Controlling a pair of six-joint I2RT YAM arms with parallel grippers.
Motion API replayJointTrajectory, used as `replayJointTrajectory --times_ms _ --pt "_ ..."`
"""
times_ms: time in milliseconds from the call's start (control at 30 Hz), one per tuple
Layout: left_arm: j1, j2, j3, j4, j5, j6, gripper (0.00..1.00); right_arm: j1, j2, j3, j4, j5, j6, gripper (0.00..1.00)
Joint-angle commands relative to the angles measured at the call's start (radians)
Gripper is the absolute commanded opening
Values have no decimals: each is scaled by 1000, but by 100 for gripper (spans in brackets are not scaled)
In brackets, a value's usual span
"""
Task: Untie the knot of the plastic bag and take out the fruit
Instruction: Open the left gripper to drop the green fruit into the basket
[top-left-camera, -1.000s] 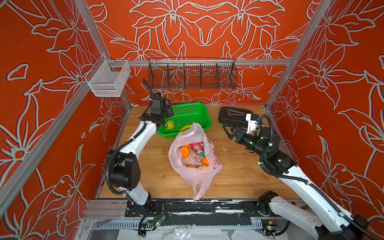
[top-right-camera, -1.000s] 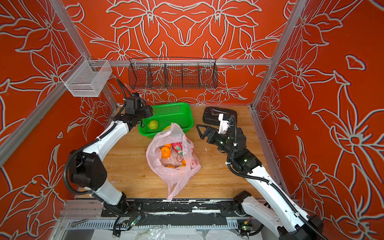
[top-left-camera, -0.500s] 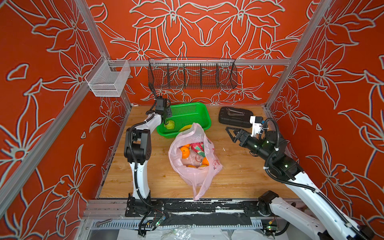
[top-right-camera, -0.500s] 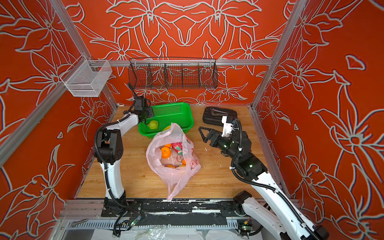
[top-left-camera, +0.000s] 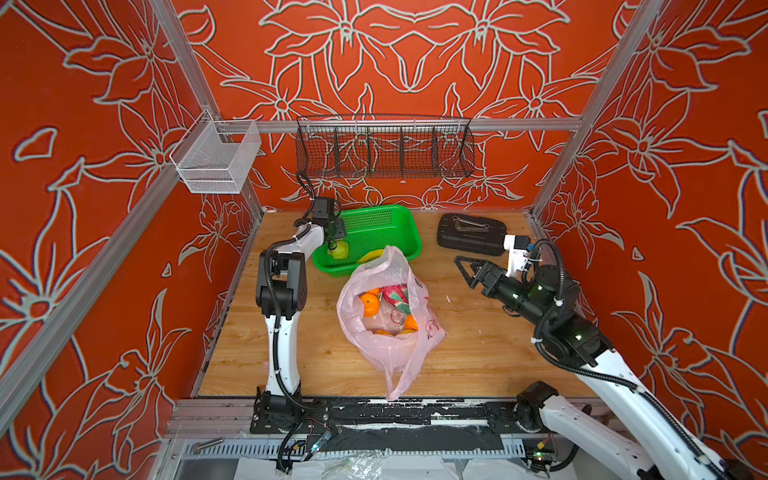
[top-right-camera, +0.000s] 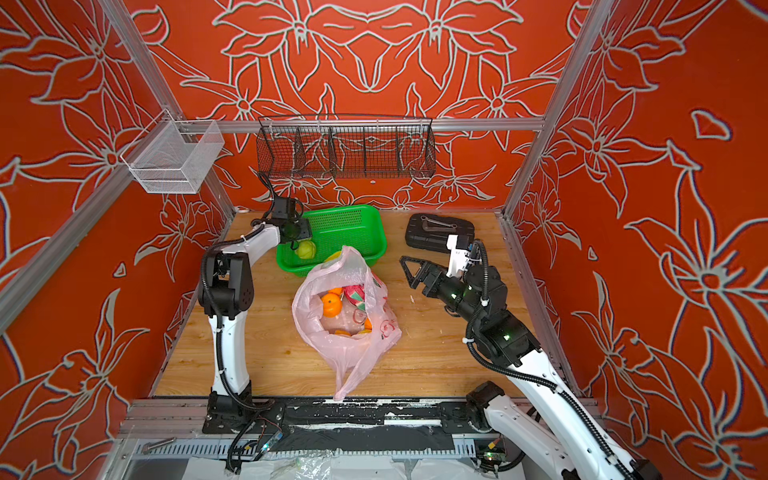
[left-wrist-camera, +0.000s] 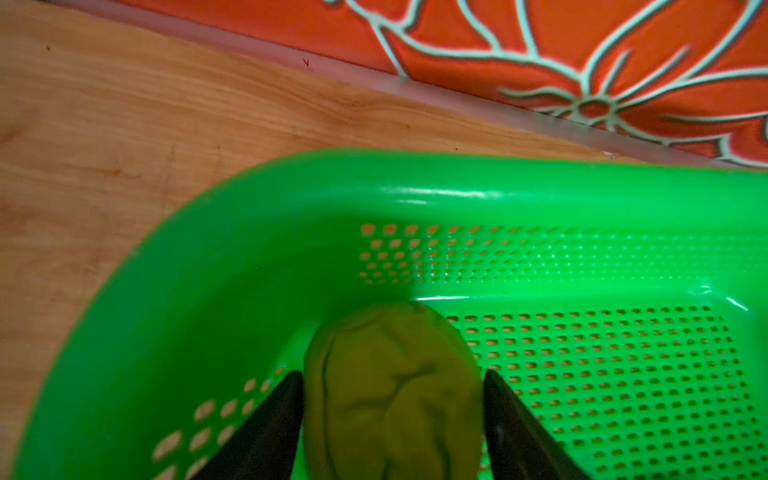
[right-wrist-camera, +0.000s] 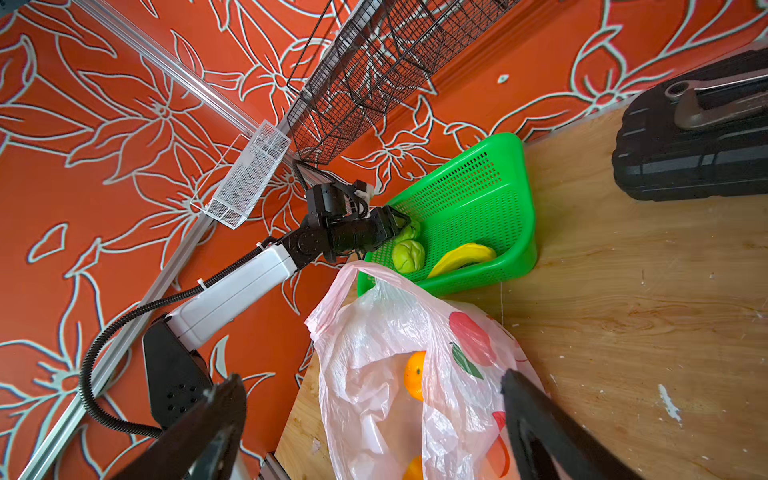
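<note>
Plastic bag (top-left-camera: 390, 345) lies on the table (top-left-camera: 478, 345), tail at the near edge, mouth gaping. Oranges (top-left-camera: 370, 303) and a dragon fruit (top-left-camera: 394, 293) show inside; the rest blurs under film. Right claw (top-left-camera: 462, 272) hovers beside it, spread wide and empty. Farther back, the bag's raised handle (top-left-camera: 388, 259) hides most of a banana (right-wrist-camera: 463, 257) in the green basket (top-left-camera: 409, 220). Left claw (left-wrist-camera: 392, 374) flanks a green, cabbage-like ball there; gripped or released, I cannot tell.
</note>
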Motion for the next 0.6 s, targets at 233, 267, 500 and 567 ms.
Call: replayJointTrajectory --times_ms 233,267,500,567 --pt "-1 -284 -110 -16 48 -44 77 10 30 14 -25 -51 -47 97" --pt "0 -329 -149 4 73 -64 77 15 40 15 -19 -67 -54 97" --pt "-9 -598 -359 96 259 -204 77 143 148 64 -40 -64 -171 94" --pt "-23 -680 -419 101 303 -239 77 214 192 92 -60 -15 -219 93"
